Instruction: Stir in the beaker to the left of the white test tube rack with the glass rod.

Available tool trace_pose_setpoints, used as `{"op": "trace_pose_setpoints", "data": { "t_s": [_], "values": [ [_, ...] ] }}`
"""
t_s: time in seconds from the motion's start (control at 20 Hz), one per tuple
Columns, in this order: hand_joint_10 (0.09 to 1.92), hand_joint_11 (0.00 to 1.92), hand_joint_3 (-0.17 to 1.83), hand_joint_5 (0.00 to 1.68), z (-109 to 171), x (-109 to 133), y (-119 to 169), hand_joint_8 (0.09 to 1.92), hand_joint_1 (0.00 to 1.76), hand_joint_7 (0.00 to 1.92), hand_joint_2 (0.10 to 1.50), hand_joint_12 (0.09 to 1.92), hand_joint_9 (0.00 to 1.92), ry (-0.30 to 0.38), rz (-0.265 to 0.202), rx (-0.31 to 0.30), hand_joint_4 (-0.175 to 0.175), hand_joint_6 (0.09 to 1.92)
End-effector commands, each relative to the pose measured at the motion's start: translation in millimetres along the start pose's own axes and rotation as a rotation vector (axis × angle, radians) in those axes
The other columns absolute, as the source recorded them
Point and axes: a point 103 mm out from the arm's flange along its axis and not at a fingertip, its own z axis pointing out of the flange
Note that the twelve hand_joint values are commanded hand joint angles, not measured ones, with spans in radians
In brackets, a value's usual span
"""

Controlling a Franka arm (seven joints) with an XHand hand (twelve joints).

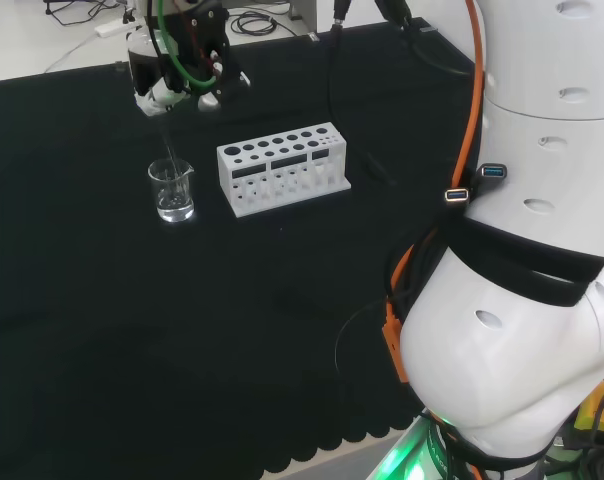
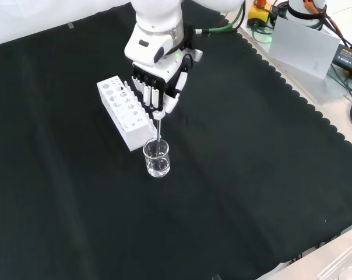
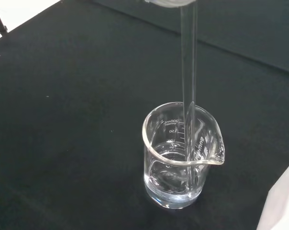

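a: head view. hand [image 1: 177,75] hangs above the beaker [image 1: 171,190], far left of the tabletop [image 1: 132,350]. white test tube rack [image 1: 283,167] sits just right of the beaker, apart from it. glass rod [image 1: 168,150] runs down from the fingers into the beaker; faint here, hard to trace.

b: fingers?

a: curled downward, bunched round the rod's top end. exactly which ones press on it i can't make out from this side.

b: front view?

a: hand [image 2: 160,81] comes in from the top, fingers [image 2: 157,96] pointing down and pressed together, pinching the upper end of the glass rod [image 2: 159,131]. rod near upright, lower end inside the beaker [image 2: 157,158]. test tube rack [image 2: 125,112] lies up and left of the beaker, its near end close beside it.

b: wrist view?

a: beaker [image 3: 182,158] upright on the black cloth, spout pointing right and printed scale on the far wall. shallow clear liquid [image 3: 175,179] in the bottom. glass rod [image 3: 188,91] passes down through the mouth, tip in the liquid near the base, leaning toward the spout-side wall. white edge of the rack [image 3: 283,201] at the corner.
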Motion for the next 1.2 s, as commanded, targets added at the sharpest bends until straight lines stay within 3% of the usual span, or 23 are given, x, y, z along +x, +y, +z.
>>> {"op": "trace_pose_setpoints", "data": {
  "t_s": [0.05,0.6,0.9,1.2],
  "values": [
    [0.92,1.57,-0.17,1.38,-7,13,10,1.03,1.31,1.16,1.11,0.65,1.53,-0.007,-0.014,-0.005,-0.175,0.09],
    [0.92,1.57,-0.17,1.38,-9,11,38,1.03,1.31,1.16,1.11,0.65,1.53,-0.001,-0.034,0.003,-0.175,0.09],
    [0.92,1.57,-0.17,1.38,-6,-15,35,1.03,1.31,1.16,1.11,0.65,1.53,0.007,-0.007,0.016,-0.175,0.09],
    [0.92,1.57,-0.17,1.38,-8,-11,21,1.03,1.31,1.16,1.11,0.65,1.53,-0.007,-0.002,0.021,-0.175,0.09]
  ]
}}
